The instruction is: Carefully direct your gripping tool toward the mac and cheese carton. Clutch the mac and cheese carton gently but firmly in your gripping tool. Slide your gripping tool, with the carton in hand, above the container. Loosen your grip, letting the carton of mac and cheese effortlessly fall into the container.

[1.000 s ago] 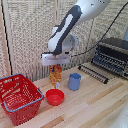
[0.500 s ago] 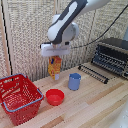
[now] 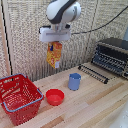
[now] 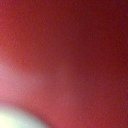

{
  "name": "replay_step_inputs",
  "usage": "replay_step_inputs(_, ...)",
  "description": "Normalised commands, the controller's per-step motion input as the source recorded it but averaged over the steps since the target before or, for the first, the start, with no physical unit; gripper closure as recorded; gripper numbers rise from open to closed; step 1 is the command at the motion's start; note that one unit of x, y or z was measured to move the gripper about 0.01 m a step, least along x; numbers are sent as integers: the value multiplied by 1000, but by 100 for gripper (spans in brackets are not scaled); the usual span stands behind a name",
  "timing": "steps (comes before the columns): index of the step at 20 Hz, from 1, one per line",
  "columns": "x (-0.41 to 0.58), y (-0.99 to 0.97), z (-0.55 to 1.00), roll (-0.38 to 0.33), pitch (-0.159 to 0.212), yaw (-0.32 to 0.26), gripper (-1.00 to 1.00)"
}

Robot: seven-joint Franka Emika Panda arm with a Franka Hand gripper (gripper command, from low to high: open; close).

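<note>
In the exterior view my gripping tool is shut on the top of the mac and cheese carton, an orange-and-yellow box that hangs in the air well above the table. It is above and behind the small red bowl, to the exterior view's right of the container, a red wire basket with a blue-grey rim on the table. The carton is clear of the basket. The wrist view is a blurred red-orange field with a pale patch; nothing in it can be told apart.
A blue cup stands on the wooden table to the exterior view's right of the bowl. A dark toaster oven with a rack in front sits at the far right. A slatted wall runs behind.
The arm has lifted the carton higher off the table, almost straight up.
</note>
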Motion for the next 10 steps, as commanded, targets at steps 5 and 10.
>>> replay_step_inputs(5, 186, 888, 627, 15, 137, 19, 100)
replay_step_inputs(10, 97, 871, 643, 21, 136, 14, 100)
